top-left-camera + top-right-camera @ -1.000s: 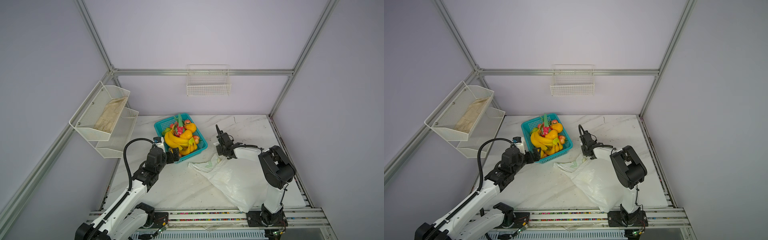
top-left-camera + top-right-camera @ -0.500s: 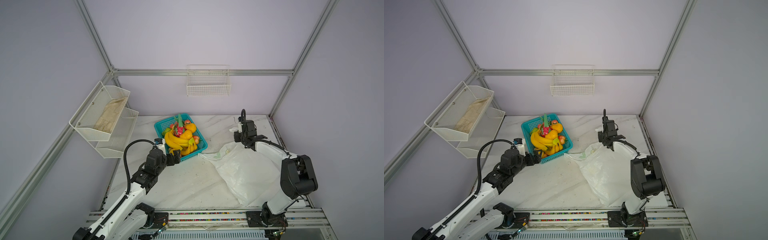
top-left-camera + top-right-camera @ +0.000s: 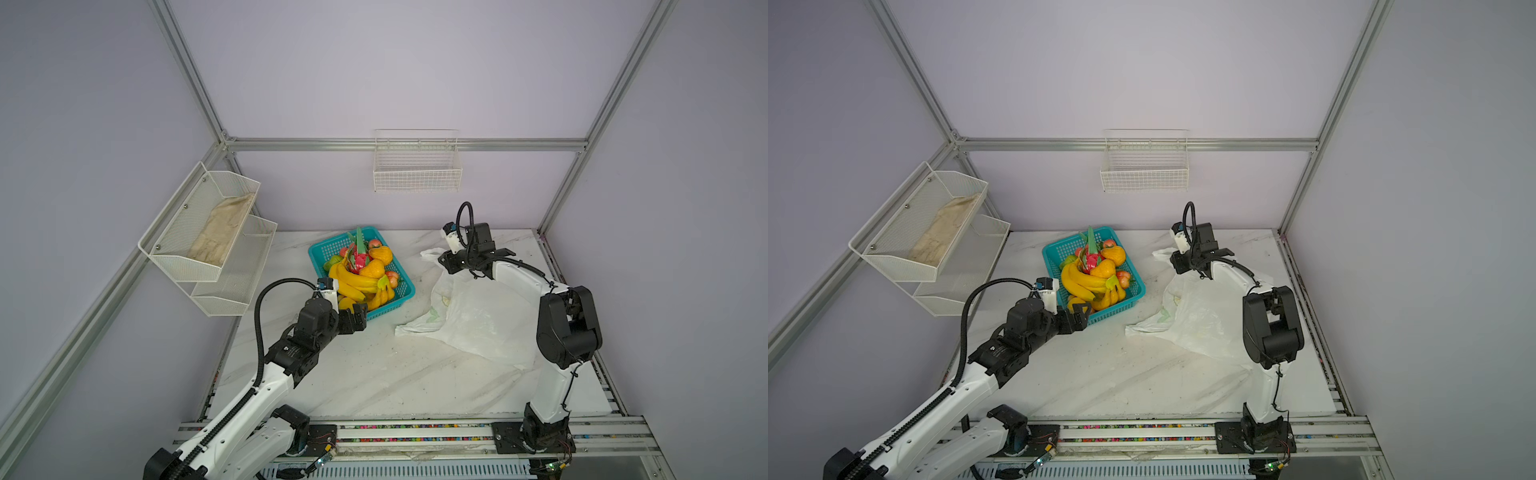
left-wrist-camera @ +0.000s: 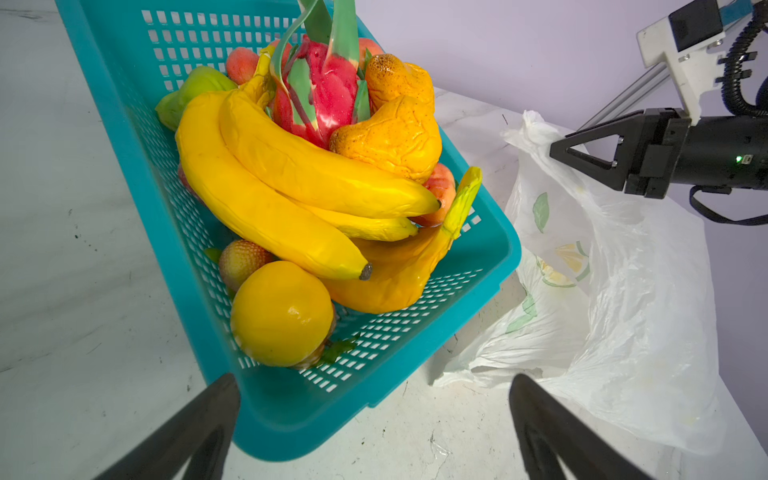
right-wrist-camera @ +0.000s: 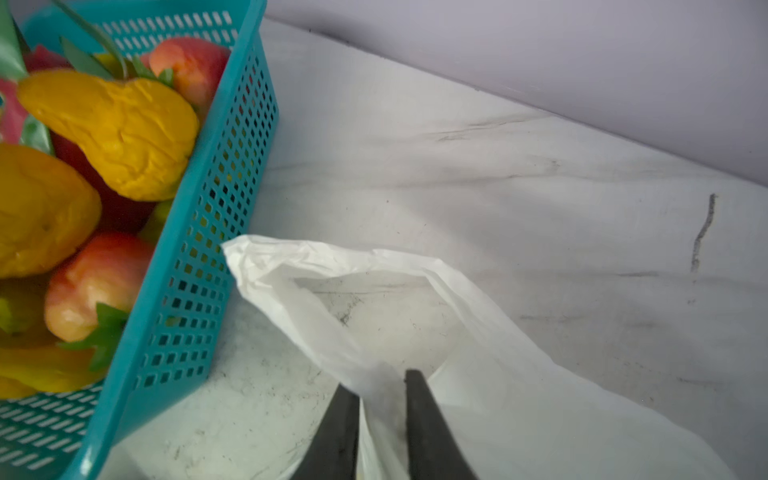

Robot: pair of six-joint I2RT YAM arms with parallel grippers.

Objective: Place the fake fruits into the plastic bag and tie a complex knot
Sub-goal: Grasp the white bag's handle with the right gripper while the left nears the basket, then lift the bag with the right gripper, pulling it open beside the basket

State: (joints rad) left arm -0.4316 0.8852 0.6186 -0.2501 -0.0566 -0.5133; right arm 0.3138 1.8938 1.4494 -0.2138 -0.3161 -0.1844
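Returning beside the basket (image 3: 409, 286), the right gripper (image 5: 382, 380) readies the plastic bag (image 3: 478, 320) for the fake fruits (image 3: 361, 274), fingers barely apart around its handle, hold unclear; left gripper (image 4: 374, 380) spread wide.

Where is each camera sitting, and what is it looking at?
Both top views: high above the arms' bases, looking down on the marble table, teal basket and plastic bag; the left arm and right arm show.
Left wrist: on the left arm, facing the fake fruits; the open left gripper frames them.
Right wrist: on the right arm, facing the bag's handle loop; the right gripper straddles it.
Shared: every view shows basket and bag.
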